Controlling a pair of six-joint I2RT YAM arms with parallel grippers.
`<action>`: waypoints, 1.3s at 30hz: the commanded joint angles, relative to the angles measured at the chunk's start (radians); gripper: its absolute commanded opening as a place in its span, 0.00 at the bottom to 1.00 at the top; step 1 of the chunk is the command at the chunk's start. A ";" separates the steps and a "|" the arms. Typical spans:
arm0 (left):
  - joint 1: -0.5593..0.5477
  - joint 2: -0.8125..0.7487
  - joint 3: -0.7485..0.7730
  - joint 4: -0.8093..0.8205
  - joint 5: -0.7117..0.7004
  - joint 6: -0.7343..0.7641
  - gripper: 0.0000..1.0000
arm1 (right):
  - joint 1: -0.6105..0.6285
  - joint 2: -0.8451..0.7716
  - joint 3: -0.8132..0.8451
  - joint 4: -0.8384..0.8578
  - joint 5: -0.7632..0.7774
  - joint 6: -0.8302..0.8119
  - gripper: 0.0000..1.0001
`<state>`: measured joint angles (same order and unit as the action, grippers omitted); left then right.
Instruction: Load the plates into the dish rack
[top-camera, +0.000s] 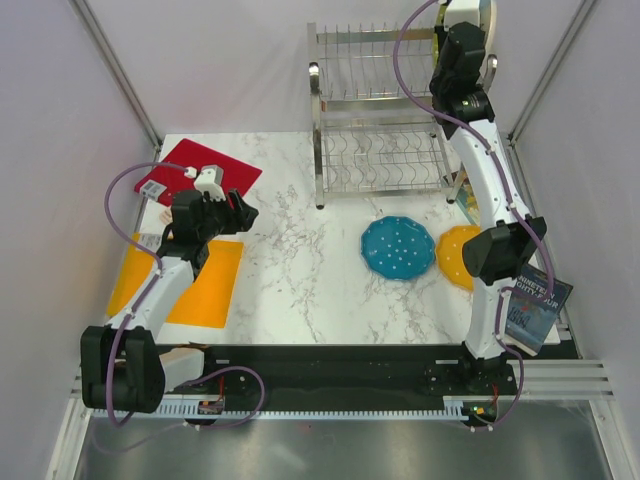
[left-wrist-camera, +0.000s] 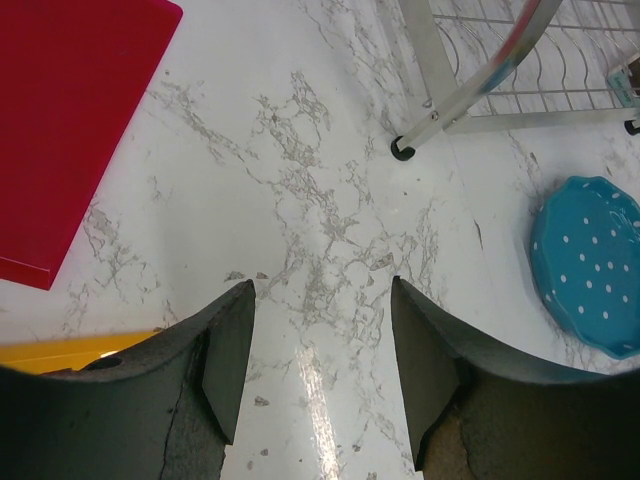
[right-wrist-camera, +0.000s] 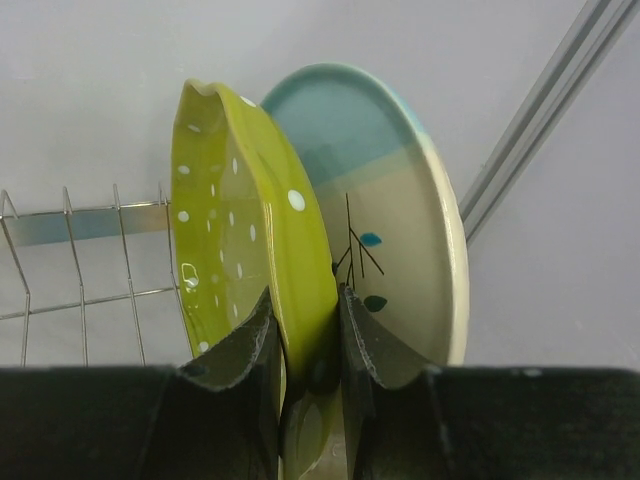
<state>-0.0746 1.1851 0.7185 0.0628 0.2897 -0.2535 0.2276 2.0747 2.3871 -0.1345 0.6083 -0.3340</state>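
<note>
My right gripper (right-wrist-camera: 305, 312) is shut on the rim of the scalloped lime-green plate (right-wrist-camera: 250, 225), which it holds upright on edge over the top tier of the dish rack (top-camera: 375, 110). Just behind it a cream-and-light-blue plate (right-wrist-camera: 395, 200) with a dark sprig also stands upright. In the top view the right gripper (top-camera: 462, 40) is up at the rack's far right end. The blue dotted plate (top-camera: 398, 248) and the orange plate (top-camera: 455, 256) lie flat on the table in front of the rack. My left gripper (left-wrist-camera: 320, 290) hangs open over bare marble, holding nothing.
A red square board (top-camera: 212, 168) lies at the back left and an orange mat (top-camera: 180, 282) under my left arm. A book (top-camera: 537, 300) sits at the right table edge. One rack leg (left-wrist-camera: 440, 108) stands ahead of the left gripper, with the blue plate (left-wrist-camera: 590, 265) to its right.
</note>
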 joint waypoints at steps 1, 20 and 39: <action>-0.004 -0.001 0.030 0.026 -0.007 -0.012 0.64 | -0.016 0.001 0.063 0.118 0.047 -0.017 0.00; -0.213 -0.021 0.045 0.028 0.060 -0.032 0.67 | 0.065 -0.442 -0.150 0.116 -0.099 0.079 0.72; -0.533 0.450 0.244 0.126 -0.152 -0.629 0.49 | -0.051 -0.942 -1.352 -0.458 -0.824 0.455 0.81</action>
<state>-0.5751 1.5646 0.8360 0.1894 0.2115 -0.7879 0.2008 1.0660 1.0447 -0.5594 0.0051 0.0547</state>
